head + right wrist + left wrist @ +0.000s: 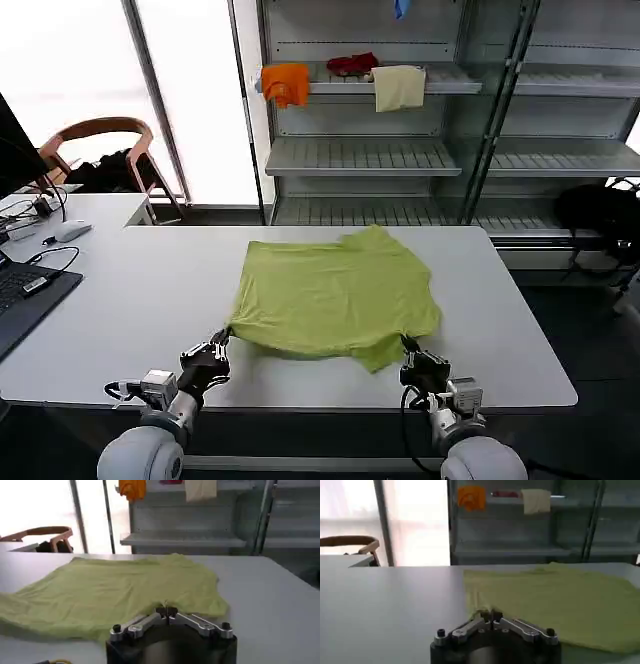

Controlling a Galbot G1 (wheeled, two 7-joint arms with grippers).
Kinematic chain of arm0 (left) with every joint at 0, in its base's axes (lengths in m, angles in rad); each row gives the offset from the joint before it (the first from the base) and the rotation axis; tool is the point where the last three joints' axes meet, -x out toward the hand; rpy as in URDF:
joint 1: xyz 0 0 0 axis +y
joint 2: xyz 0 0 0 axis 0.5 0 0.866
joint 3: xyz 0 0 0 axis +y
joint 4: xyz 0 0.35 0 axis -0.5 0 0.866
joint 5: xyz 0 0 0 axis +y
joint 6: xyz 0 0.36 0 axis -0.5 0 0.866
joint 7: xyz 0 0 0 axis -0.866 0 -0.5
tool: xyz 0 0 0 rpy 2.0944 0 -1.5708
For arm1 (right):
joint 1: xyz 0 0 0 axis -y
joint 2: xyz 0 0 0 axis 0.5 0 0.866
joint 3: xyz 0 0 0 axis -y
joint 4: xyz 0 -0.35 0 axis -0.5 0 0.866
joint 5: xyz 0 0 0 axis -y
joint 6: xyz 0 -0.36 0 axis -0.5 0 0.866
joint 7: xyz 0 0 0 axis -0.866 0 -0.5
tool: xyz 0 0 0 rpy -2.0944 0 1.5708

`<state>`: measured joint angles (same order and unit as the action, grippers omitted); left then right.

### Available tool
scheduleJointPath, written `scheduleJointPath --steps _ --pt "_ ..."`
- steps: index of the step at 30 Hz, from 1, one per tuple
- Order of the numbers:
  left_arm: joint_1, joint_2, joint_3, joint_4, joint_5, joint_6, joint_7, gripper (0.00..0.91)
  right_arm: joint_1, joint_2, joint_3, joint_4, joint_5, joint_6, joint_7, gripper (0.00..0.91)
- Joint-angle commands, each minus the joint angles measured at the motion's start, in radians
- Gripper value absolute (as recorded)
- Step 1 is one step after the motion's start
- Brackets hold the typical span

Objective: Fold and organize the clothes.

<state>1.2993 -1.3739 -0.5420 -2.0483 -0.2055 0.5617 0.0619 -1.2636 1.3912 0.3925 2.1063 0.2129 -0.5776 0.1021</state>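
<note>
At the table's near edge: lime T-shirt [335, 298] lies ahead of both my grippers.
Left gripper [218, 343]: clamped on the near left corner.
Right gripper [409, 348]: clamped on the near right corner.

No legible text or labels.

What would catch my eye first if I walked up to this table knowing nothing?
The lime T-shirt lies spread on the white table. At its near edge, the left hand and the right hand each pinch a corner. Behind, an orange cloth and a cream cloth hang from a shelf.
</note>
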Motion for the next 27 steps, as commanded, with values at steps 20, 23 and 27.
scheduleJointPath --steps 20,23,27 --pt "-0.241 -0.024 0.054 0.206 0.063 0.015 -0.073 0.0 0.254 0.037 -0.005 -0.25 -0.001 -0.001 0.013 0.0" --pt "-0.251 -0.025 0.058 0.224 0.072 0.014 -0.074 0.0 0.272 0.039 -0.007 -0.268 -0.002 -0.001 0.013 0.0" --pt "-0.265 -0.024 0.057 0.249 0.084 0.014 -0.073 0.0 0.292 0.047 -0.004 -0.293 -0.005 -0.001 0.014 0.0"
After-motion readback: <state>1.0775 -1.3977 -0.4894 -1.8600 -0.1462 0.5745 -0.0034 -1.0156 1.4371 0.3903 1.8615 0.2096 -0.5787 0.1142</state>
